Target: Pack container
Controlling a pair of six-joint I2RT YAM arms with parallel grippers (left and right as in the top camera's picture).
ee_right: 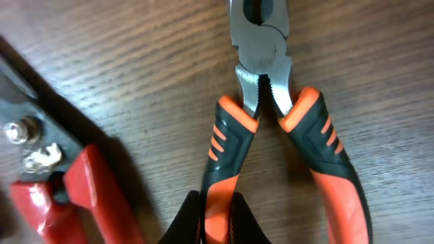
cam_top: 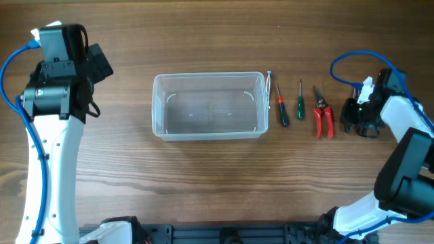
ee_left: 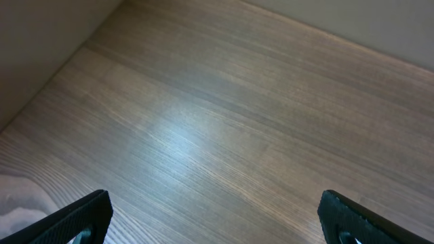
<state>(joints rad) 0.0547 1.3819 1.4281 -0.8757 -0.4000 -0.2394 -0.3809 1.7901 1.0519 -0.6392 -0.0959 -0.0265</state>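
Note:
The clear plastic container (cam_top: 209, 76) stands empty at the table's middle. My right gripper (ee_right: 218, 218) is shut on the left handle of orange-and-black pliers (ee_right: 261, 54) lying on the wood. In the overhead view it (cam_top: 359, 120) sits at the far right and hides the pliers. Red pruning shears (cam_top: 323, 119) lie just left of it, also in the right wrist view (ee_right: 74, 186). My left gripper (ee_left: 217, 227) (cam_top: 100, 64) is open and empty over bare wood, far left of the container.
Between the container and the shears lie two screwdrivers, one with a green handle and one with a black-and-orange handle. A thin metal tool (cam_top: 269, 85) lies against the container's right rim. Blue cables loop by both arms.

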